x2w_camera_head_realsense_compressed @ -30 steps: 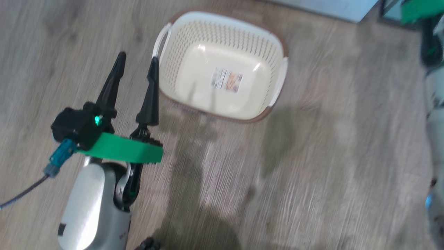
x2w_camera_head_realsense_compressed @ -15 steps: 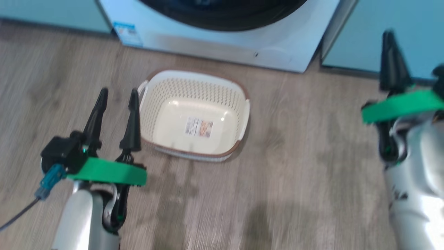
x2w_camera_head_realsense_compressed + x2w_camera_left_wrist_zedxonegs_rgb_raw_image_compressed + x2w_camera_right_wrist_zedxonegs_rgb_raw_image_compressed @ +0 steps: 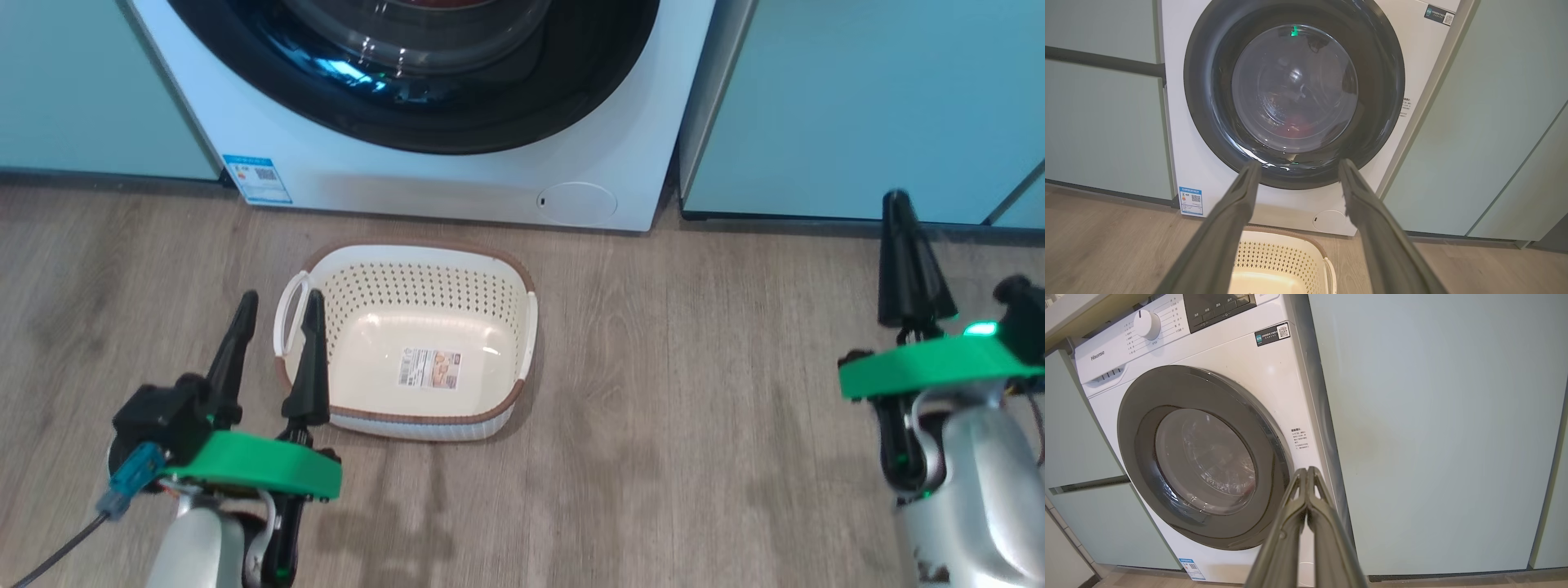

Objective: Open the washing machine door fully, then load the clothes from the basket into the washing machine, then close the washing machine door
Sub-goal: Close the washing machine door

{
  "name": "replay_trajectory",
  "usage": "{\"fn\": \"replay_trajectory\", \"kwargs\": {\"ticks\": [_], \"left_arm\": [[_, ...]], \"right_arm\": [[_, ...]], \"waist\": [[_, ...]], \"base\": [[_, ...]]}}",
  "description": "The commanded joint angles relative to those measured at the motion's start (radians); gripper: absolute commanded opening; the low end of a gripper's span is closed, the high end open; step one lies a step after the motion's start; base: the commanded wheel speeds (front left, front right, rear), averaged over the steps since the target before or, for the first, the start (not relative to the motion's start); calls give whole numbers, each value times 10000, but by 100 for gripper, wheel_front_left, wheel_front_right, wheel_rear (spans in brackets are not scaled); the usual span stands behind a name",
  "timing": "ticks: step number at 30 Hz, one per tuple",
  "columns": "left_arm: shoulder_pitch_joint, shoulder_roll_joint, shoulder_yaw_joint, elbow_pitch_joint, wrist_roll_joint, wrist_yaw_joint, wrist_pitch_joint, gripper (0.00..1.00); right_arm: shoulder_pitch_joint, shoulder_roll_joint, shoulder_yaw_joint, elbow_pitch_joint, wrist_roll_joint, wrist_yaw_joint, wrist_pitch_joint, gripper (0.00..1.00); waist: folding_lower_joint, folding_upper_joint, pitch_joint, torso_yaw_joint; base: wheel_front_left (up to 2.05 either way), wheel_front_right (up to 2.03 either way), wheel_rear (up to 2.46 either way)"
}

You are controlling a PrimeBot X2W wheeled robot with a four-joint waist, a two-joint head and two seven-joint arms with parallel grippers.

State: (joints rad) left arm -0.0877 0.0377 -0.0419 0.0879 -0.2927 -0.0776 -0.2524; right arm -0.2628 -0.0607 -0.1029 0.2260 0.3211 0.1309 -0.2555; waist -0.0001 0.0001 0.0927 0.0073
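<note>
The washing machine (image 3: pixel 457 184) stands white between cabinets. The washing machine door (image 3: pixel 571 98) lies shut against its front, black ring and glass bowl also clear in the left wrist view (image 3: pixel 1208 81) and right wrist view (image 3: pixel 1204 457). Through the glass a patch of red clothes (image 3: pixel 1296 124) shows inside the drum. The basket (image 3: pixel 424 245) sits on the floor before the machine, holding nothing but its label. My left gripper (image 3: pixel 282 298) hovers open by the basket's left handle. My right gripper (image 3: pixel 896 200) is shut on nothing, off to the right, near the cabinet.
Pale teal cabinets (image 3: pixel 857 98) flank the machine on both sides. A small round filter cover (image 3: pixel 578 200) and a blue sticker (image 3: pixel 257 178) sit low on the machine's front. Wooden floor (image 3: pixel 694 392) lies between the basket and my right arm.
The head camera has tilted up, so the picture shifted from the floor and basket to the machine's front. My right arm has come further into the picture. Both grippers keep their states.
</note>
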Motion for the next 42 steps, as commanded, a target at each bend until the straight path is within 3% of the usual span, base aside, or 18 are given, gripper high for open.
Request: {"fn": "replay_trajectory", "kwargs": {"ticks": [1, 12, 13, 14, 15, 42], "left_arm": [[-205, 125, 268, -264, -164, -25, -93, 100], [213, 125, 285, 173, -336, 90, -93, 100], [248, 125, 289, 186, -313, 103, -93, 100], [282, 125, 290, 193, -297, 111, -93, 100], [320, 125, 292, 199, -283, 120, -93, 100], [732, 125, 157, -188, -19, 23, -93, 100]], "right_arm": [[-68, 98, 250, -389, 61, -2, -63, 0], [907, 103, 100, -534, 153, -2, -63, 0], [950, 103, 55, -554, 122, -2, -63, 28], [990, 103, 33, -576, 100, -2, -63, 73], [1022, 103, 25, -598, 53, -2, -63, 100], [1238, 104, 210, -336, 277, -2, -63, 100]], "waist": [[1, -1, -55, -44], [1, -1, -333, -55], [1, -1, -352, -57], [1, -1, -372, -58], [1, -1, -398, -61], [1, -1, -847, -73]], "base": [[0, 0, 0], [0, 0, 0], [0, 0, 0], [0, 0, 0], [0, 0, 0], [0, 0, 0]]}}
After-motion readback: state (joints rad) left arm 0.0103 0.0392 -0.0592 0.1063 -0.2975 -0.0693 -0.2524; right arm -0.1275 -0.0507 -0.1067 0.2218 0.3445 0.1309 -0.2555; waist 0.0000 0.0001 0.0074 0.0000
